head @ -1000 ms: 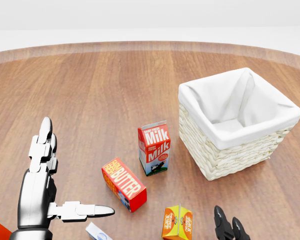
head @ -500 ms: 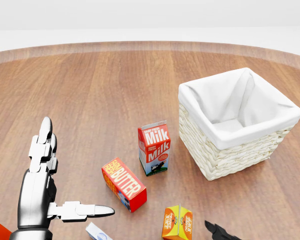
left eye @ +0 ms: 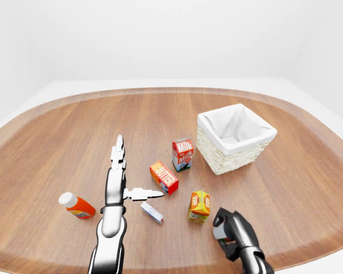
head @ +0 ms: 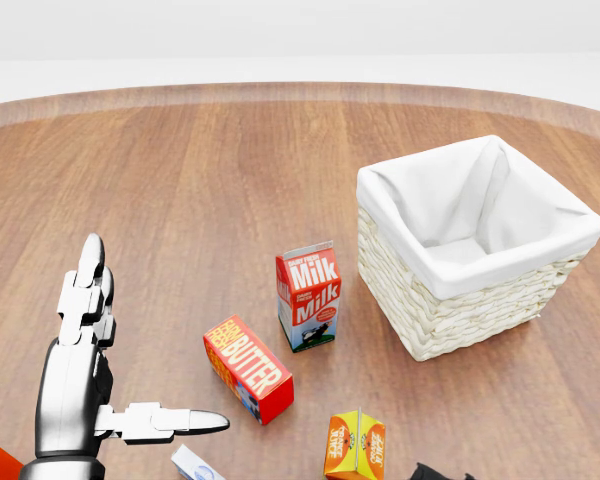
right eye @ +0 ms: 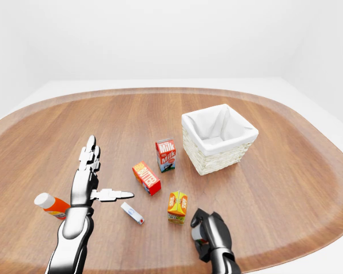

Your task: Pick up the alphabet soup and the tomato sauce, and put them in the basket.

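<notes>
Left hand [left eye: 119, 181]: yours, fingers spread, empty, lower left.
Right hand [left eye: 231, 229]: curled; grasp unclear.
Basket [left eye: 257, 144]: empty; nothing delivered.

Left robot hand [left eye: 121, 182]: smooth matte white-grey shells, with long slim tapering fingers [left eye: 119, 155]. Thumb slim and pointed, white-grey as well. Dark gaps at the joints between the links. Forearm black. Right robot hand [left eye: 231, 231]: glossy black, compact and rounded, with grey highlights on the knuckle shells. Black forearm below it.
</notes>
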### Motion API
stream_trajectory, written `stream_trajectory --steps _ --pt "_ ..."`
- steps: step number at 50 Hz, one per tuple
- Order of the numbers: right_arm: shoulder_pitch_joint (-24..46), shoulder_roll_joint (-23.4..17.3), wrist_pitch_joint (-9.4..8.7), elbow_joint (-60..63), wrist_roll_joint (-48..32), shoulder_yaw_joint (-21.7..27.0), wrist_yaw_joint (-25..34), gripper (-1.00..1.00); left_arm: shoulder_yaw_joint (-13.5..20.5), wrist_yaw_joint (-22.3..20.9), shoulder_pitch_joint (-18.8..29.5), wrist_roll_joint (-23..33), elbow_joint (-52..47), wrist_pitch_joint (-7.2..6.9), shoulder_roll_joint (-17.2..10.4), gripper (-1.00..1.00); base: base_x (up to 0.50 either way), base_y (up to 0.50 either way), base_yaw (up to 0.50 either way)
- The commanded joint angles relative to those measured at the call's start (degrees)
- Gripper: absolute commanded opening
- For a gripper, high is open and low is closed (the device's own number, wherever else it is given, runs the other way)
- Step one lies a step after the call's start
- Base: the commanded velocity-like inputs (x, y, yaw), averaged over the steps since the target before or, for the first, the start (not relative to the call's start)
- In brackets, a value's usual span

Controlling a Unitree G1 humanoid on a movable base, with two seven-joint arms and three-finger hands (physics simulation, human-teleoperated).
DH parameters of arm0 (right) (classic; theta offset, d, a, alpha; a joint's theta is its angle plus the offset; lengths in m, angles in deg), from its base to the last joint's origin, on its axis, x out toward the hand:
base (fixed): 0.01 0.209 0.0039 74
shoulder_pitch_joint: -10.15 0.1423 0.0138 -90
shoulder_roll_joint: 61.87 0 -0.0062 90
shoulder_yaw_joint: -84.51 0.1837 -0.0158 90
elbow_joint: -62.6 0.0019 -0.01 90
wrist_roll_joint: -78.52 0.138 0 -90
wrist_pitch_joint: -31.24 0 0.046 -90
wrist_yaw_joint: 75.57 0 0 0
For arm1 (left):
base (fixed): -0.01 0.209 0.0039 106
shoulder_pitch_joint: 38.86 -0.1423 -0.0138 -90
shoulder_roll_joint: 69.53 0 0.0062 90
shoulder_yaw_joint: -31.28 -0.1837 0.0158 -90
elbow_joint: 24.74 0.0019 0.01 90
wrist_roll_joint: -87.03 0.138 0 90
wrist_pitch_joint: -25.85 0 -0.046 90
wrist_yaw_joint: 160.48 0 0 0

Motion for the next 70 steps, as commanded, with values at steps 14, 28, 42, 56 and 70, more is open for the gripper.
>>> stream_trajectory --steps 14,28,42,56,70 --pt "-5.2 0.9 0.00 14.2 0.3 5.9 8.3 -1.00 0.0 -0.1 -0.1 -0.1 -0.1 0.00 -0.1 1.00 0.00 0.00 0.00" --pt "-5.4 2.7 0.00 19.1 -0.1 11.2 13.3 -1.00 0.0 -0.1 -0.1 -0.1 -0.1 0.00 -0.1 1.00 0.00 0.00 0.00" --pt "-4.4 3.7 0.00 19.1 -0.3 14.9 14.5 -1.00 0.0 -0.1 -0.1 -0.1 -0.1 0.00 -0.1 1.00 0.00 0.00 0.00" --pt "-3.9 5.3 0.00 25.0 1.4 18.6 19.8 -1.00 0.0 -0.1 -0.1 -0.1 -0.1 0.00 -0.1 1.00 0.00 0.00 0.00" --pt "-1.8 5.6 0.00 27.1 2.7 21.1 22.2 -1.00 0.0 -0.1 -0.1 -0.1 -0.1 0.00 -0.1 1.00 0.00 0.00 0.00"
